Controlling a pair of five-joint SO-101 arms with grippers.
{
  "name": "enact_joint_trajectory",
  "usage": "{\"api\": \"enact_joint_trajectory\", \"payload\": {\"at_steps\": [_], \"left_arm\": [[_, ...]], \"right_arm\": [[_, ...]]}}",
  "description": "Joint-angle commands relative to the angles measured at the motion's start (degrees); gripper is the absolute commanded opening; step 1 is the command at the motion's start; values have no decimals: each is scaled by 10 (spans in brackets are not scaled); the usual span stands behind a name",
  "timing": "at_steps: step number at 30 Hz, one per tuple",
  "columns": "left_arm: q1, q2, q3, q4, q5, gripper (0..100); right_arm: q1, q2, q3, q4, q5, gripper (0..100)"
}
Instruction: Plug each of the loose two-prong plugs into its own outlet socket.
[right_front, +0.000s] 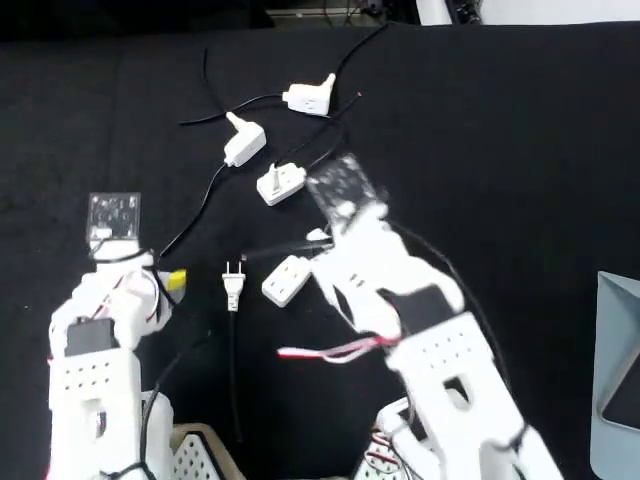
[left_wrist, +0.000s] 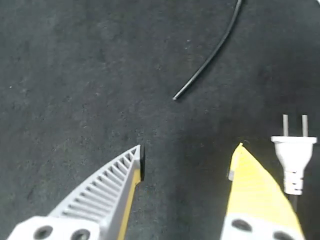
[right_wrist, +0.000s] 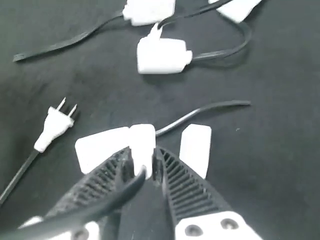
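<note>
The loose two-prong plug is lying just right of the spread left end effector, prongs pointing far; the right end effector is pinching a white plug.

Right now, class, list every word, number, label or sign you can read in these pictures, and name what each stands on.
No text can be read.
Speckled square panel on the left arm: too blurred to tell marks from print.
Loose plug, white socket, black cable: no lettering visible.
White piece in the right gripper: blank.
</note>
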Motion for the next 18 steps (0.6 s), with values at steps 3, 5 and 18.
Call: {"api": "enact_joint_trajectory", "payload": {"at_steps": [3, 5, 18], "left_arm": [[-15, -73, 50, -26, -1, 281], [-15, -86, 54, -25, -1, 281], [-15, -95, 66, -25, -1, 281]], "right_arm": [[-31, 153, -131, 33, 35, 12], [-31, 188, -148, 34, 47, 11], [-112, 286, -166, 27, 84, 11]]}}
